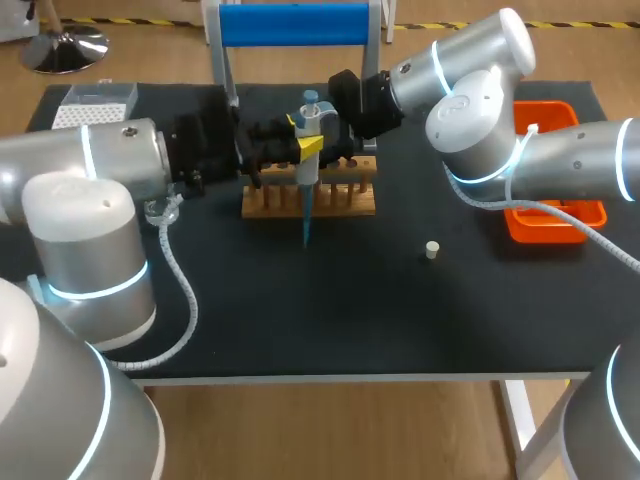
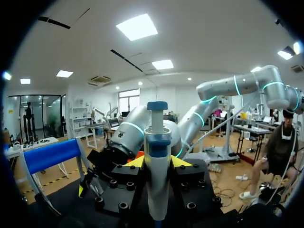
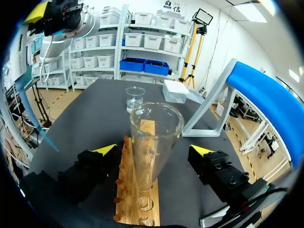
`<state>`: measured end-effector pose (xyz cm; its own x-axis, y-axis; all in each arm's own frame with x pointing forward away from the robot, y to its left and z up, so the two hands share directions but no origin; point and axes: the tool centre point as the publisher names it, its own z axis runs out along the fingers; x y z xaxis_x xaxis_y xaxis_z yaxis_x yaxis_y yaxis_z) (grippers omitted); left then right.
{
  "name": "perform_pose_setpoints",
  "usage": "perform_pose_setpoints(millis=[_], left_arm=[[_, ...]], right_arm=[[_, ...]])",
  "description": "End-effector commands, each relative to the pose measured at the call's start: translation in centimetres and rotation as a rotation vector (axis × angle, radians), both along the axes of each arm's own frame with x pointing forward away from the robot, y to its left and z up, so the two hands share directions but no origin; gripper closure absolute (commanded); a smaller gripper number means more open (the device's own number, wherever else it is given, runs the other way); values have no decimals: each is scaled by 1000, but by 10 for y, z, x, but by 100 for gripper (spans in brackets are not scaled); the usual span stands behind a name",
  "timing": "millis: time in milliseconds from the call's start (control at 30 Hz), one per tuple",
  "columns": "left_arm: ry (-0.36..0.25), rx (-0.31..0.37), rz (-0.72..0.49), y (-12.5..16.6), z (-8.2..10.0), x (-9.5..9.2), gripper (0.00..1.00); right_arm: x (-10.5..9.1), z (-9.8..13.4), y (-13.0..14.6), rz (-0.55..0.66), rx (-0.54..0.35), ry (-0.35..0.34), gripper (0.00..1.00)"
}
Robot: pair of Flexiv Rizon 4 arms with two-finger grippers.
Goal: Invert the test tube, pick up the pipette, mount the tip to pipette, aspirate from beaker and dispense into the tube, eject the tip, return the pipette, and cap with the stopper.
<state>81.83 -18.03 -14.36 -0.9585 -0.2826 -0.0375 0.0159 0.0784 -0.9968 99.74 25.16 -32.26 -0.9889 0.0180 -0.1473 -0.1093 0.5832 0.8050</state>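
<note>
My left gripper [image 1: 305, 140] is shut on the white and blue pipette [image 1: 309, 125], held upright above the wooden rack [image 1: 310, 197]. Its blue tip [image 1: 306, 222] points down in front of the rack. In the left wrist view the pipette [image 2: 157, 175] stands between the yellow fingertips [image 2: 137, 162]. My right gripper [image 3: 154, 151] is open, its fingers wide on either side of the glass test tube [image 3: 153, 137], which stands mouth up in the rack [image 3: 137, 202] untouched. The beaker [image 3: 135, 99] stands to the left of the rack. The small stopper [image 1: 432, 250] lies on the table to the rack's right.
A white tip box [image 1: 95, 105] sits at the back left and an orange tray [image 1: 555, 215] at the right edge. The blue-topped stand [image 1: 295, 25] rises behind the rack. Both arms crowd the rack from opposite sides.
</note>
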Motion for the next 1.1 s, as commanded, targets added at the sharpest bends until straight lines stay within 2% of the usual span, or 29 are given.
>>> perform_pose_setpoints(millis=[33,167,367,933,1100], left_arm=[[-7,28,-1,-12,2,8,100],[-35,-10,-20,-11,3,10,100],[-37,-30,-43,-9,2,14,100],[-37,-38,-43,-4,1,16,100],[-37,-38,-43,-4,1,16,100]], right_arm=[[1,1,-1,3,-4,3,0],[1,1,-1,3,-4,3,0],[1,1,-1,3,-4,3,0],[1,1,-1,3,-4,3,0],[-7,9,-19,-2,21,-9,0]])
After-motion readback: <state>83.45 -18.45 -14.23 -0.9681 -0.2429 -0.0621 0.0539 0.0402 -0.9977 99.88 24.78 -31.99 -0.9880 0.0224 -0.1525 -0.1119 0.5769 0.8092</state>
